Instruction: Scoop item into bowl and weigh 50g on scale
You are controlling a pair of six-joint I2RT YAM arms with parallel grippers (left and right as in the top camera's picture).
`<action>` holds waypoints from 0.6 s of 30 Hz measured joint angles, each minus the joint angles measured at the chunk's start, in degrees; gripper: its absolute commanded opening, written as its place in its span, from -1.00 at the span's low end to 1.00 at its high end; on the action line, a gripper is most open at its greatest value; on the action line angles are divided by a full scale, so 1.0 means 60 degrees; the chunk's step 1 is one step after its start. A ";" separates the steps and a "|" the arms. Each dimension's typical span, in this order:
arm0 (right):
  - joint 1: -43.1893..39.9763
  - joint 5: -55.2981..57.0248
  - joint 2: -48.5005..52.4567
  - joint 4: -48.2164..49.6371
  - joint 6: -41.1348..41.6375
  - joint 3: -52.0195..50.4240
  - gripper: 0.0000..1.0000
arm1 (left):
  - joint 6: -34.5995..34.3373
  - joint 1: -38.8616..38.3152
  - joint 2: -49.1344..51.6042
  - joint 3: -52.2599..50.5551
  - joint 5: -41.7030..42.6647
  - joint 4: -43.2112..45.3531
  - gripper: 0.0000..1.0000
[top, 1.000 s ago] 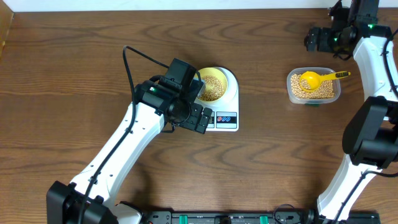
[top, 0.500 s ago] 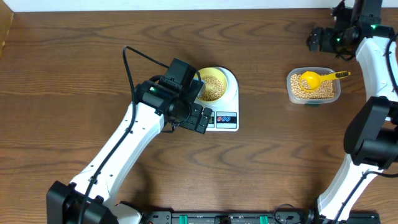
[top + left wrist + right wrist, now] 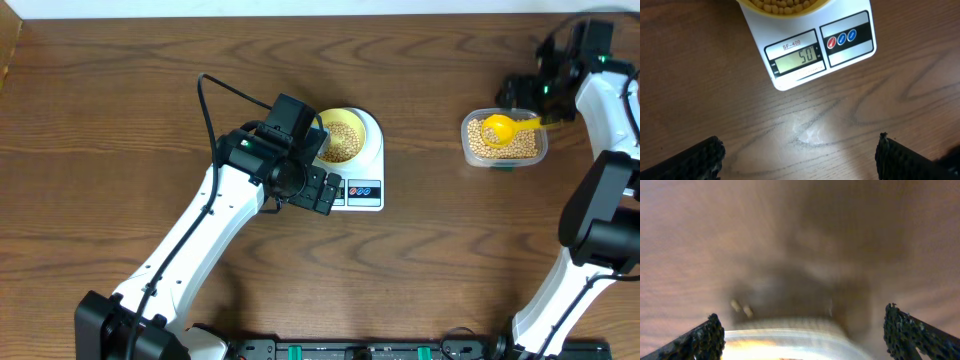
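The pale yellow bowl holds tan beans and stands on the white scale. In the left wrist view the scale shows 50 on its display, and the bowl's edge is at the top. My left gripper is open and empty over the wood just in front of the scale. My right gripper is open and empty. It hangs just behind the clear tub of beans, where the yellow scoop lies.
The right wrist view is blurred by motion; the tub's rim shows between the fingers. The wooden table stretches to the left and front. Both white arms reach in from the front edge.
My right gripper has moved from the far back right corner toward the tub. The left arm, scale, bowl and scoop have not moved.
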 measured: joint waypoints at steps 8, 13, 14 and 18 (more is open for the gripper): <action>-0.0353 -0.0678 -0.0226 -0.0769 0.0248 -0.0459 0.99 | 0.0000 0.0000 0.0004 0.0000 0.0004 -0.0004 0.96; -0.0484 -0.0885 -0.0350 -0.0747 0.0229 -0.0765 0.98 | 0.0000 0.0000 0.0000 0.0000 0.0004 -0.0004 0.96; -0.0492 -0.0882 -0.0361 -0.0736 0.0229 -0.0780 0.99 | 0.0000 0.0000 0.0000 0.0000 0.0004 -0.0004 0.96; -0.0532 -0.0940 -0.0382 -0.0736 0.0226 -0.0827 0.99 | 0.0000 0.0000 0.0000 0.0000 0.0004 -0.0004 0.96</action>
